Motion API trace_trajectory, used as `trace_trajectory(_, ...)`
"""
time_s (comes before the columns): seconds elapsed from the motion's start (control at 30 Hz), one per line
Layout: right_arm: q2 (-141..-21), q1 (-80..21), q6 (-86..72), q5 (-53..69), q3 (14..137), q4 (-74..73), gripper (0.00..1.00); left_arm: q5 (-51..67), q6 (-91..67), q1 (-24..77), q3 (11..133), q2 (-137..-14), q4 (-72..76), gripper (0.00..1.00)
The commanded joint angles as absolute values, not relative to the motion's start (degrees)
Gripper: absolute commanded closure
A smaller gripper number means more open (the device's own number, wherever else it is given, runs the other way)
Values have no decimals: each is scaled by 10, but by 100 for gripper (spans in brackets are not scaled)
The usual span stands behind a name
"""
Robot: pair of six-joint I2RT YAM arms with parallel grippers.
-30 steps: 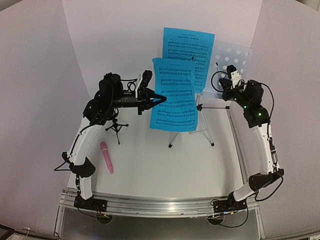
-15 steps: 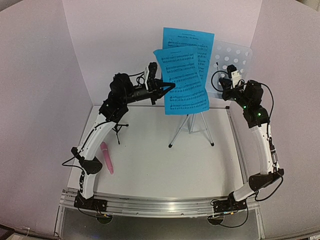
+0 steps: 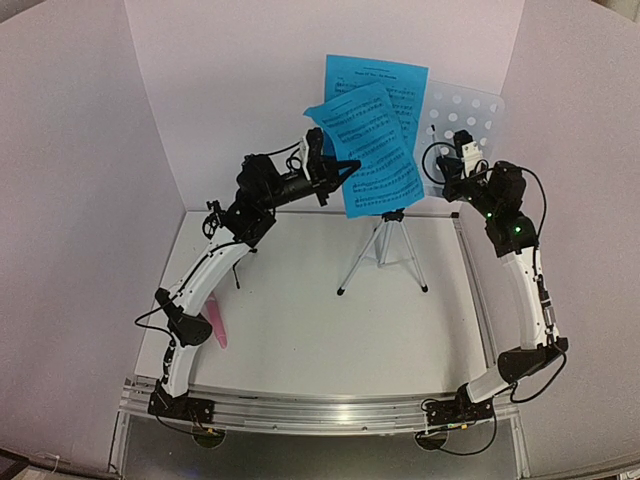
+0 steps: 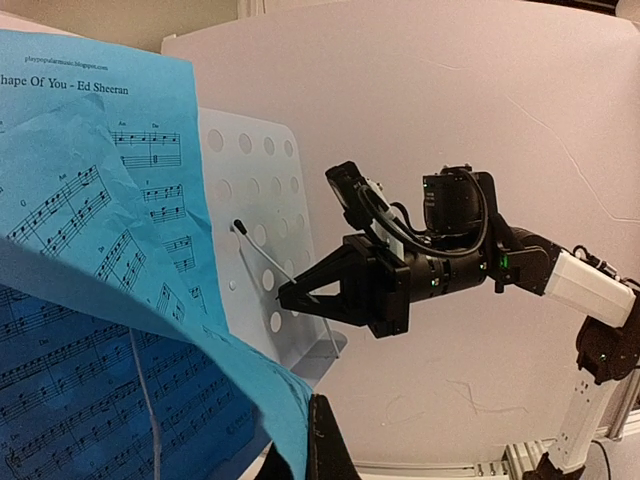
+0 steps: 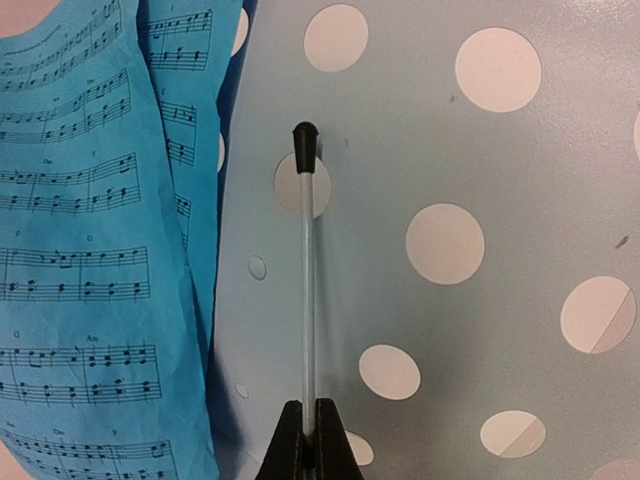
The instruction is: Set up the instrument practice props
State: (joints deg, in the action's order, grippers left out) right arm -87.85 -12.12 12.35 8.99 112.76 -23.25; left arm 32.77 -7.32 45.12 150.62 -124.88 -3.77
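The left gripper (image 3: 338, 168) is holding a blue sheet-music page (image 3: 378, 150) aloft by its left edge, jaws together on the paper. The page is hanging tilted off upright, in front of the pale blue music stand (image 3: 468, 112). The stand is sitting on its silver tripod (image 3: 383, 250) towards the back of the bench (image 3: 300, 340). A second page (image 3: 375, 72) is already leaning on the left half of the stand's perforated face.

The bare right half lies to the right of the held sheet, on the right arm's side. There the right gripper (image 4: 285, 297) is clamping the middle of the stand's thin retaining wire (image 5: 304, 280). Its fingertips are closed tight on the wire, which is running upward to a black tip. From the left wrist view, the wire appears to be standing clear of the plate.

The coming move looks likely to turn on that gap. The sheet would have to travel right and back, long axis brought upright, to slip between wire and plate.

The pink microphone (image 3: 219, 335) is lying on the bench, half hidden beside the left arm and well apart from the stand, apparently not yet set up.
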Motion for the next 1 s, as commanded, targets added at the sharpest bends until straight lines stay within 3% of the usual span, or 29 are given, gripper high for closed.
trace_trajectory(0.0,-870,-126,117,132,1115,-235,100,326,-44,452,1500,-1254,25,100)
trace_trajectory(0.97,-873,-127,123,178,1111,-235,100,264,87,460,1537,-1333,156,100)
